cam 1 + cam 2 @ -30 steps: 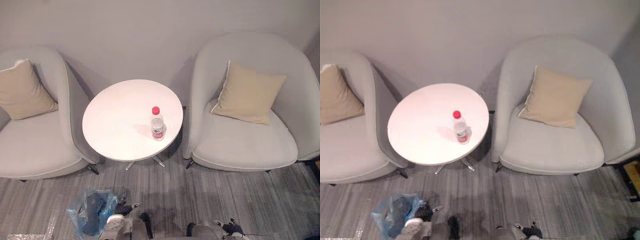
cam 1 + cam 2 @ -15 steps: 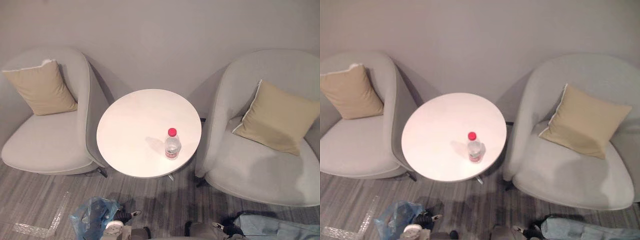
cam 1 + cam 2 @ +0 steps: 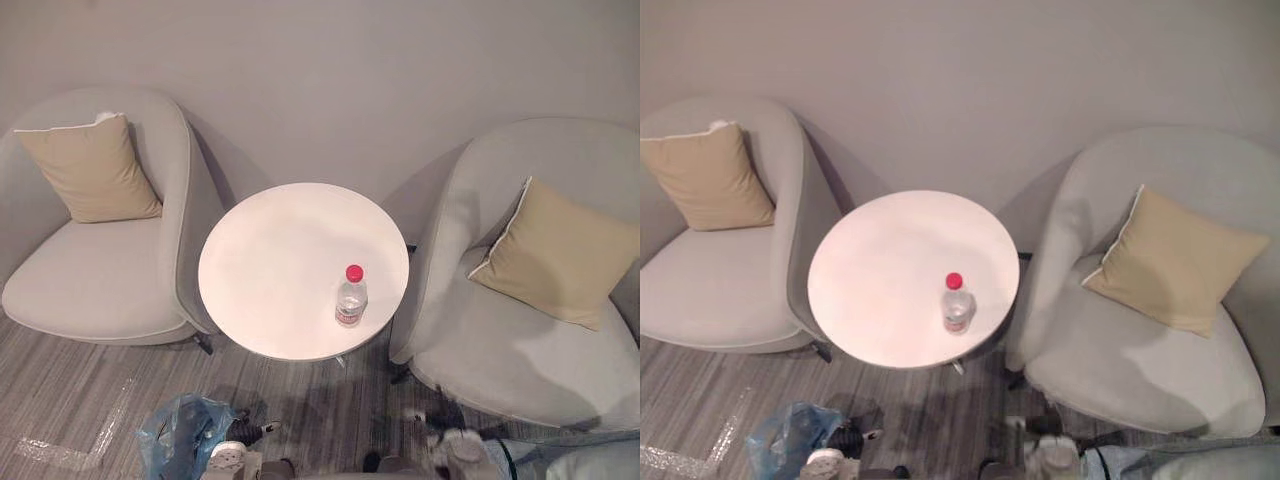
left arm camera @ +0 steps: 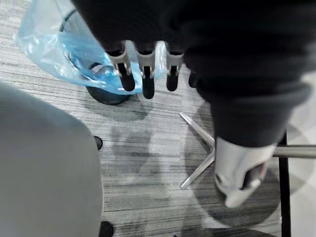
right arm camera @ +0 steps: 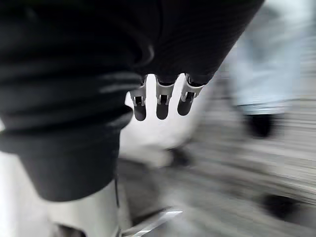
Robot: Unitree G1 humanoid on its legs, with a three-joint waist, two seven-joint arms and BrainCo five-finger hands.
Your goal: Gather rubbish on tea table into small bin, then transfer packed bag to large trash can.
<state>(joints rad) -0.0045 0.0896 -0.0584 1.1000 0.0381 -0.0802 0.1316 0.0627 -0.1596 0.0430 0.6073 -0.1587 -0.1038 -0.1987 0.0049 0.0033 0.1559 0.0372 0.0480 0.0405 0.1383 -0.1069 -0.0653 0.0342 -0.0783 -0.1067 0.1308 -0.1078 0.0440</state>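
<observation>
The bottle [image 3: 350,297] wears a red-and-white label band below its red cap, but the print on it is too small to read. It stands upright on the round white table [image 3: 270,260], toward the lower right of the tabletop and near the rim, in the middle of the head views.

The small bin [image 3: 178,450] sits on the striped floor at the bottom left of the frame. It is lined with a crinkled blue bag [image 4: 52,42] and partly cut off by the lower edge. The left hand [image 4: 146,69] hangs just beside the bin, well apart from the bottle. Its fingers are straight and slack in front of the blue plastic, the thumb is held wide, and there is nothing in its grasp.

The right hand [image 5: 161,101] shows smeared at the bottom right of the head views. Its own wrist view shows loose, straight fingers holding nothing. Past them a pale blue shape [image 5: 266,64] is too blurred to name.

A left armchair [image 3: 90,280] and a right armchair [image 3: 500,350], both grey, flank the table, each with a tan cushion [image 3: 92,170].
</observation>
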